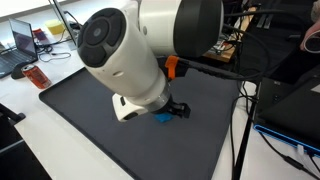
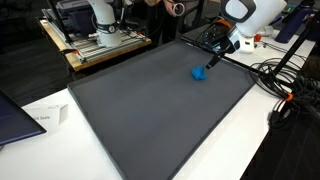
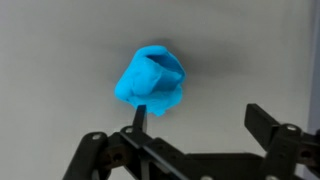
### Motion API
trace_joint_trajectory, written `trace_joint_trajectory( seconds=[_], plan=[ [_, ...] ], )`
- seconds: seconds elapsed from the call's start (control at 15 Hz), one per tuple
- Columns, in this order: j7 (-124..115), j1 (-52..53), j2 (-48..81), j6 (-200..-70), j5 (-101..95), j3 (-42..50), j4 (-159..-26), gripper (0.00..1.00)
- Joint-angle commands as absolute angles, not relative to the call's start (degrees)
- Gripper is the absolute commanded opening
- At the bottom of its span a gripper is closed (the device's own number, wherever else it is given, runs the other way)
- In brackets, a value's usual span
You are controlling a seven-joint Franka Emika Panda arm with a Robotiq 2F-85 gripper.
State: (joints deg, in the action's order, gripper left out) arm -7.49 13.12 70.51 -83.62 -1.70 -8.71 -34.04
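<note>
A crumpled blue lump (image 3: 150, 82), soft-looking, lies on the dark grey mat (image 2: 150, 100). In the wrist view my gripper (image 3: 198, 118) hovers over it, open, with nothing between the fingers. The left fingertip (image 3: 139, 112) sits just at the lump's lower edge; the right fingertip (image 3: 262, 122) is well off to the side over bare mat. In an exterior view the blue lump (image 2: 199, 73) lies near the mat's far right side with the gripper (image 2: 213, 60) right above it. The arm's white body hides most of the blue lump (image 1: 162, 118) in an exterior view.
The mat (image 1: 100, 125) covers a white table (image 2: 250, 140). Black cables (image 2: 285, 85) trail along the table's right side. A second white robot on a wooden bench (image 2: 100, 35) stands behind. A laptop (image 1: 20, 48) and a small red object (image 1: 36, 75) sit beyond the mat's corner.
</note>
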Motion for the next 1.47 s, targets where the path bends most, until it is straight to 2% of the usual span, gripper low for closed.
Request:
trace_joint_trajectory(
  seconds=[0.0, 1.4],
  plan=[
    [-9.91, 11.58, 72.39, -85.72, 0.35, -9.38, -31.25, 1.0],
    [4.46, 0.14, 72.12, -89.82, 3.34, -15.99, -36.35, 1.0]
  ],
)
